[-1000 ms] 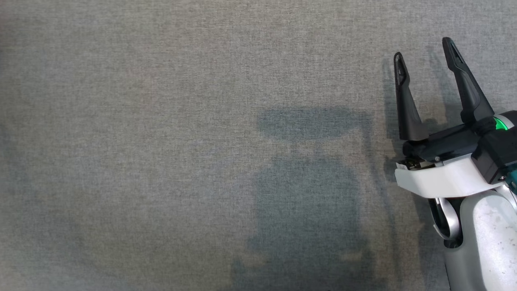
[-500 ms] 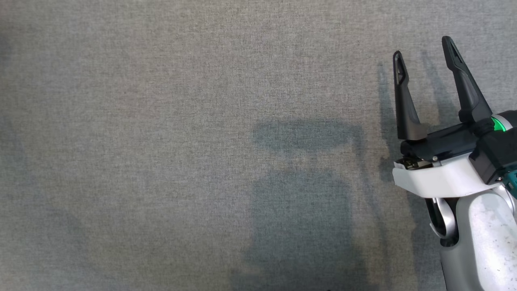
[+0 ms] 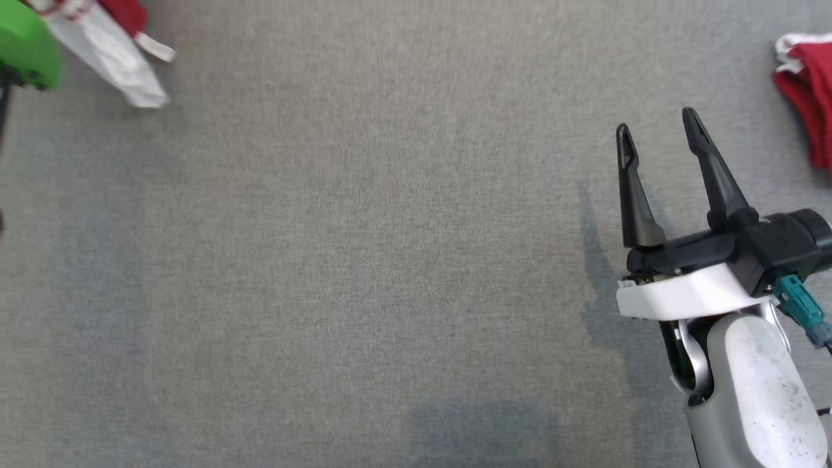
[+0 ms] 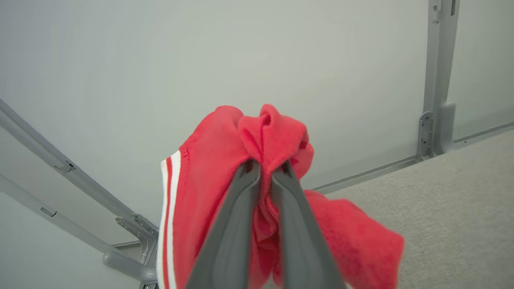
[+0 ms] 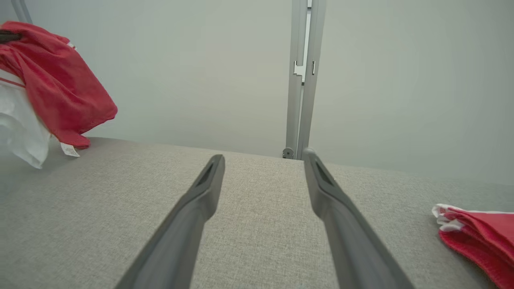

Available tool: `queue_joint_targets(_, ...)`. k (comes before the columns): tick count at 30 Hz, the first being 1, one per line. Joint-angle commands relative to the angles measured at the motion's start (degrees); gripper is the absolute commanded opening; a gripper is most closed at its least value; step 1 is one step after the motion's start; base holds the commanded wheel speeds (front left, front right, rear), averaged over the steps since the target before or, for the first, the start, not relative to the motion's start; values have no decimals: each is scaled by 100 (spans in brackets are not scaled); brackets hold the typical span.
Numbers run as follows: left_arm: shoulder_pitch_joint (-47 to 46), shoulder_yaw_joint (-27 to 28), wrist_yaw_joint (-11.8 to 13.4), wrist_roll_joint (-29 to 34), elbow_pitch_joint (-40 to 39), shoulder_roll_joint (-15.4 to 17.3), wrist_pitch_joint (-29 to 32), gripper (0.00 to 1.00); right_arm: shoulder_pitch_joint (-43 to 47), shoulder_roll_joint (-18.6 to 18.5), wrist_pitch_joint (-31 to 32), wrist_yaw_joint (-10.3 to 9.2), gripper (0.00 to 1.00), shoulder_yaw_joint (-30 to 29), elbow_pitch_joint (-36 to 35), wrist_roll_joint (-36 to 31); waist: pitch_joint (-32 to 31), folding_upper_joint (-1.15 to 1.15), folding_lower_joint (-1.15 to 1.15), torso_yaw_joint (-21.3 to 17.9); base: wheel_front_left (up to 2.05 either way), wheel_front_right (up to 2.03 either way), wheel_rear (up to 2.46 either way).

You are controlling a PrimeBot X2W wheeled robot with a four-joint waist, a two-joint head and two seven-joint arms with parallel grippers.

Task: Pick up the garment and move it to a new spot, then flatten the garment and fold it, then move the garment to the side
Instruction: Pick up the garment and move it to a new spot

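A red garment [image 4: 209, 180] with white stripes hangs bunched in the air, and my left gripper [image 4: 267, 166] is shut on its top fold. In the head view this garment [image 3: 110, 45] shows red and white at the top left corner, beside the green housing of my left gripper [image 3: 26, 39]. The right wrist view has it [image 5: 52, 80] dangling at the far left above the grey cloth surface [image 5: 120, 208]. My right gripper [image 3: 656, 127] hovers open and holds nothing on the right side, its fingers [image 5: 209, 176] spread over bare cloth.
A second red and white garment [image 3: 806, 84] lies folded at the right edge of the surface, also low right in the right wrist view [image 5: 482, 233]. A pale wall with a grey metal post [image 5: 301, 80] stands behind the far edge.
The whole head picture has shifted, so the camera moved. The hanging garment at the top left and the folded one at the right edge have come into the picture.
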Motion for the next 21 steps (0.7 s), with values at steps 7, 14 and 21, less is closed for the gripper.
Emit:
queue_joint_targets(7,637,-777,-12,-619,-1701,-120,656,0,451,3,-180,0,100,-224,363,443,-1657,0,0,-467,0,0,0)
queue_joint_targets(14,1293,-949,253,-1123,-3154,-717,1016,0,610,1,-233,0,100,-448,444,626,-1727,0,0,-852,0,0,0)
queue_joint_targets(21,2228,-1074,737,-1489,-3227,-1470,703,0,607,4,-236,0,100,-423,571,762,-1534,0,0,-1240,0,0,0)
